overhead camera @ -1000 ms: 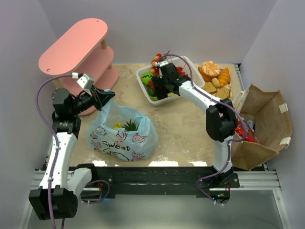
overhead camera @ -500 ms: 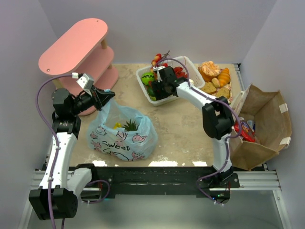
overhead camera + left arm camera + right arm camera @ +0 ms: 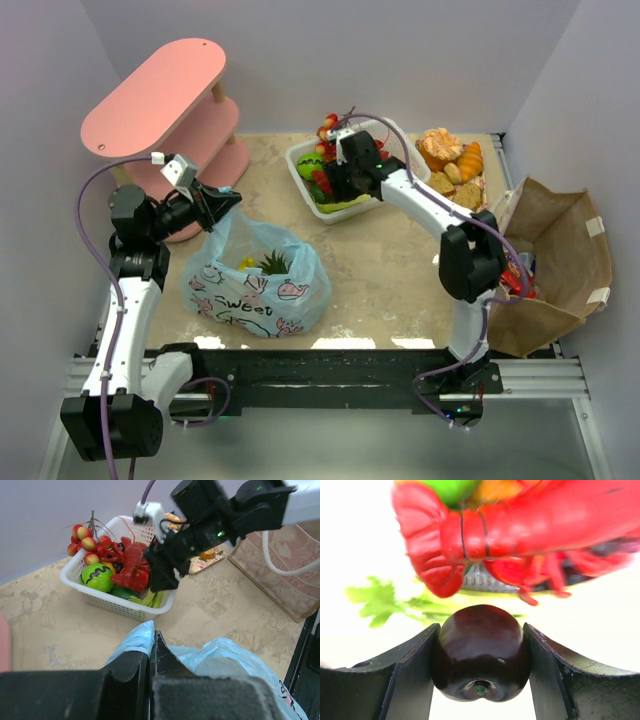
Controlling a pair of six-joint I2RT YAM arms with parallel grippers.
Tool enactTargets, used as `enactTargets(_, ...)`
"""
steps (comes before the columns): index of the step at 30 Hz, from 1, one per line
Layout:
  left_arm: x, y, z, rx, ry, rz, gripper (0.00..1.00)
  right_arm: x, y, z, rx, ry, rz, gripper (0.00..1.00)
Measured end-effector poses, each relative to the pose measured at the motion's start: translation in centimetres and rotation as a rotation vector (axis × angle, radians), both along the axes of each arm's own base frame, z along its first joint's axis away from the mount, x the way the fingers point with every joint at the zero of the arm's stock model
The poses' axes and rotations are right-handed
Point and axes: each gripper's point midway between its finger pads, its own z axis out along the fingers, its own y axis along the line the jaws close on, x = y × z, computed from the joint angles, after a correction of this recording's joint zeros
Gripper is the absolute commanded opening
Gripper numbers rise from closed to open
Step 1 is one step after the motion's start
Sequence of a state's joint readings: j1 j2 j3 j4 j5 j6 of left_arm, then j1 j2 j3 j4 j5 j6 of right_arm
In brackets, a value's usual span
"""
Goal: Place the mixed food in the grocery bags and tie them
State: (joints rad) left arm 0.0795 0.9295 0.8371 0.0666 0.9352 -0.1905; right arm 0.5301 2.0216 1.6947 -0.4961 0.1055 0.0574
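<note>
My left gripper (image 3: pixel 225 196) is shut on the rim of the light-blue plastic bag (image 3: pixel 257 283), holding its mouth up; the pinched edge shows in the left wrist view (image 3: pixel 142 632). A pineapple top (image 3: pixel 272 263) and something yellow lie inside the bag. My right gripper (image 3: pixel 336 182) is over the white basket (image 3: pixel 300 152), shut on a dark purple round fruit (image 3: pixel 480 652). A red lobster (image 3: pixel 520 525) lies just beyond it in the basket (image 3: pixel 127 607). The brown paper bag (image 3: pixel 560 265) stands at the right with red packets (image 3: pixel 512 275) in it.
A pink three-tier shelf (image 3: pixel 160 95) stands at the back left. Bread, a croissant and orange pieces (image 3: pixel 450 160) lie on the table at the back right. The basket also holds a green fruit (image 3: pixel 97 577) and a bunch of red-yellow berries (image 3: pixel 85 542).
My right gripper has shifted a little right and back over the basket. The left arm and the blue bag have not moved.
</note>
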Motion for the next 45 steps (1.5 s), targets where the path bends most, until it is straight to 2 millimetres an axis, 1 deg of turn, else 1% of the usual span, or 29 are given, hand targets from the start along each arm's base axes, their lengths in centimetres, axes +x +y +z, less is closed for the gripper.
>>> enactTargets(3, 0.0, 0.0, 0.0, 0.000, 0.000, 0.000, 0.00, -0.5, -0.5, 5.6, 0.038, -0.103, -0.003, 0.42)
enactTargets(5, 0.0, 0.0, 0.0, 0.000, 0.000, 0.000, 0.00, -1.2, -0.7, 10.3, 0.077, -0.192, -0.006, 0.42)
enactTargets(7, 0.0, 0.0, 0.0, 0.000, 0.000, 0.000, 0.00, -2.4, -0.5, 14.5, 0.128, -0.271, 0.011, 0.42)
enactTargets(9, 0.0, 0.0, 0.0, 0.000, 0.000, -0.002, 0.00, -4.1, 0.9, 17.6, 0.184, -0.322, 0.062, 0.42)
enactTargets(10, 0.0, 0.0, 0.0, 0.000, -0.001, -0.003, 0.00, -5.2, 2.1, 18.7, 0.213, -0.338, 0.102, 0.41)
enactTargets(11, 0.0, 0.0, 0.0, 0.000, -0.002, -0.004, 0.00, -6.2, 3.5, 19.4, 0.240, -0.344, 0.148, 0.40)
enactTargets(12, 0.0, 0.0, 0.1, 0.000, -0.004, -0.005, 0.00, -7.6, 5.4, 19.9, 0.274, -0.342, 0.213, 0.40)
enactTargets(14, 0.0, -0.1, 0.1, 0.000, -0.008, -0.006, 0.00, -11.0, 10.0, 19.9, 0.337, -0.310, 0.367, 0.39)
enactTargets(15, 0.0, -0.1, 0.2, 0.000, -0.011, -0.006, 0.00, -12.9, 12.2, 19.4, 0.366, -0.279, 0.447, 0.39)
enactTargets(17, 0.0, -0.1, 0.3, 0.001, -0.018, -0.008, 0.00, -16.2, 15.9, 18.2, 0.405, -0.217, 0.579, 0.39)
enactTargets(19, 0.0, -0.1, 0.3, 0.001, -0.020, -0.008, 0.00, -19.4, 18.7, 16.9, 0.433, -0.159, 0.691, 0.41)
enactTargets(21, 0.0, -0.1, 0.2, 0.001, -0.019, -0.008, 0.00, -22.2, 20.7, 15.6, 0.453, -0.103, 0.783, 0.44)
enactTargets(23, 0.0, -0.1, 0.1, 0.001, -0.016, -0.008, 0.00, -24.4, 21.8, 14.7, 0.467, -0.058, 0.844, 0.52)
enactTargets(24, 0.0, -0.1, 0.0, 0.001, -0.014, -0.008, 0.00, -24.9, 22.0, 14.5, 0.470, -0.045, 0.860, 0.60)
enactTargets(25, 0.0, -0.1, 0.0, 0.000, -0.013, -0.007, 0.00, -25.6, 22.3, 14.2, 0.476, -0.031, 0.880, 0.77)
enactTargets(26, 0.0, -0.1, -0.1, 0.000, -0.012, -0.007, 0.00, -25.9, 22.4, 14.0, 0.478, -0.024, 0.890, 0.83)
enactTargets(27, 0.0, -0.1, -0.1, 0.000, -0.011, -0.007, 0.00, -26.2, 22.4, 13.7, 0.480, -0.011, 0.898, 0.87)
enactTargets(28, 0.0, -0.1, -0.1, 0.000, -0.011, -0.008, 0.00, -26.3, 22.4, 13.6, 0.481, -0.005, 0.902, 0.95)
enactTargets(30, 0.0, -0.1, -0.1, 0.000, -0.012, -0.008, 0.00, -26.5, 22.3, 13.2, 0.479, 0.006, 0.907, 0.97)
enactTargets(33, 0.0, -0.1, -0.1, 0.000, -0.012, -0.008, 0.00, -26.6, 22.3, 12.8, 0.477, 0.010, 0.911, 0.97)
enactTargets(37, 0.0, -0.1, -0.1, 0.000, -0.013, -0.008, 0.00, -26.5, 22.3, 13.0, 0.479, 0.002, 0.911, 0.95)
enactTargets(40, 0.0, -0.1, -0.1, 0.000, -0.013, -0.008, 0.00, -25.9, 22.0, 13.3, 0.464, -0.024, 0.880, 0.94)
enactTargets(42, 0.0, -0.1, -0.1, 0.000, -0.013, -0.007, 0.00, -24.8, 21.1, 13.8, 0.435, -0.068, 0.823, 0.92)
enactTargets(43, 0.0, -0.1, -0.1, 0.000, -0.013, -0.007, 0.00, -23.9, 20.3, 14.3, 0.425, -0.090, 0.788, 0.91)
enactTargets(44, 0.0, -0.1, -0.1, 0.000, -0.013, -0.008, 0.00, -23.0, 19.1, 15.0, 0.423, -0.114, 0.748, 0.91)
enactTargets(45, 0.0, -0.1, -0.1, 0.000, -0.013, -0.008, 0.00, -21.7, 17.4, 15.7, 0.422, -0.138, 0.696, 0.89)
